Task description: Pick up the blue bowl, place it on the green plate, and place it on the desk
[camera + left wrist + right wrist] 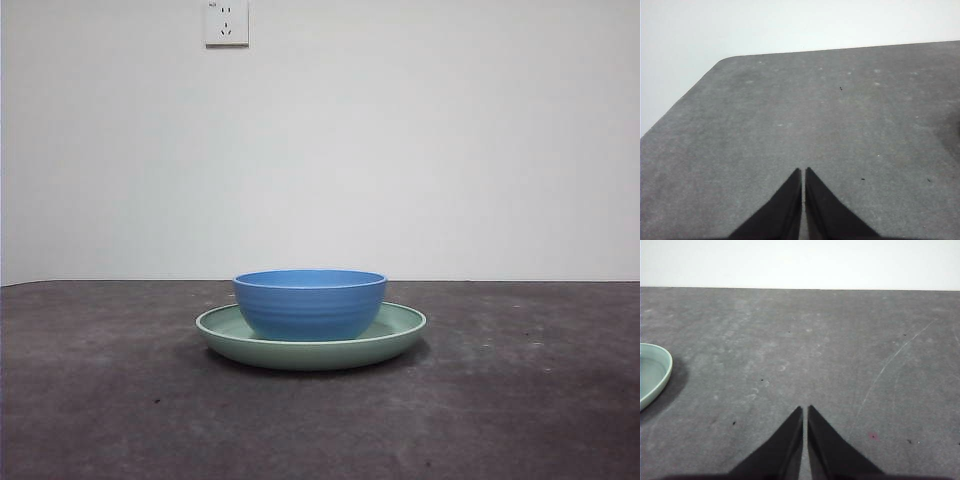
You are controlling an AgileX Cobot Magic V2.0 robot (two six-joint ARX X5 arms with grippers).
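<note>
The bare table [120,420] fills the foreground of the front view, scuffed and grey, and just behind that stretch stands the green plate [400,335] with the blue bowl [310,303] sitting upright in its middle, its base resting on the plate's floor and its rim level. Neither arm shows in this view.

The left tool [803,172] hangs over open table with its two black jaws pressed together, only a hairline between the tips, and nothing of the task ahead of it. The right tool [805,410] is likewise pressed together and empty; an edge of the green plate [652,372] shows well off to one side of it, so this arm is the nearer one, though still clearly apart from the dishes.

Since the bowl already rests on the plate, the job is probably done, with nothing left to lift.
</note>
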